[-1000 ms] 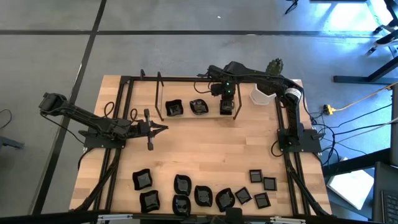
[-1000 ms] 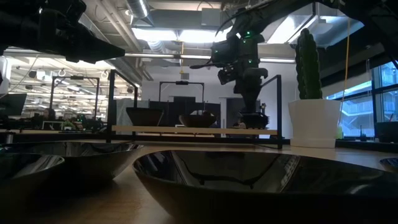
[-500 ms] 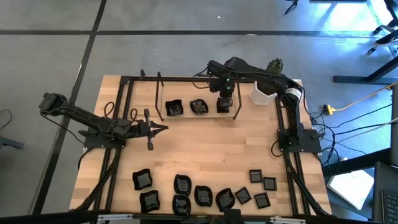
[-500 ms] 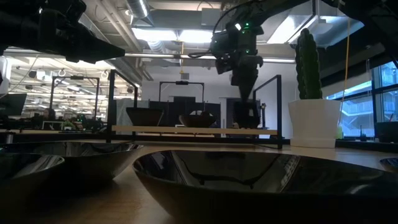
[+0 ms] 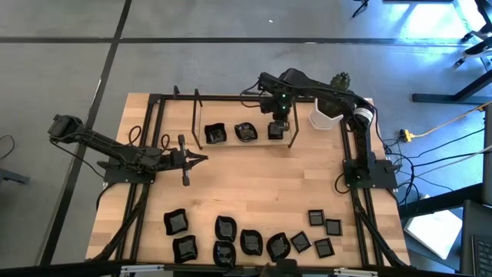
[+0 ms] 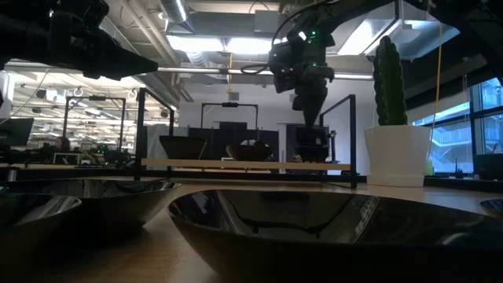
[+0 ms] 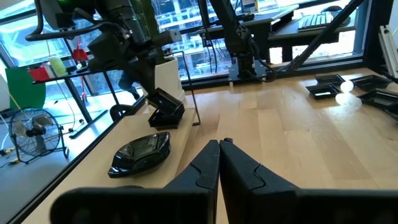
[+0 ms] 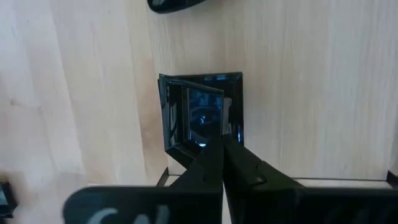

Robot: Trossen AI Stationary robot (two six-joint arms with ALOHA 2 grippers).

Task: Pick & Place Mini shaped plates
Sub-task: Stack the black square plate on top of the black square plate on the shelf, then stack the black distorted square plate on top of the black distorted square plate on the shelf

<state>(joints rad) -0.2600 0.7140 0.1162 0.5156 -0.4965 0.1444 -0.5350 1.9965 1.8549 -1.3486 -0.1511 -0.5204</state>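
My left gripper (image 5: pixel 201 158) waits mid-table, fingers pressed together on nothing. At the far rail, a row of glossy black mini dishes ends in a small flat square plate (image 5: pixel 275 131) on the wood, my right gripper (image 5: pixel 280 121) directly above it, holding another square dish, tilted. I judge this placement unfinished; next I release the held dish. My right wrist camera shows the square plate (image 8: pixel 200 115) lying free.
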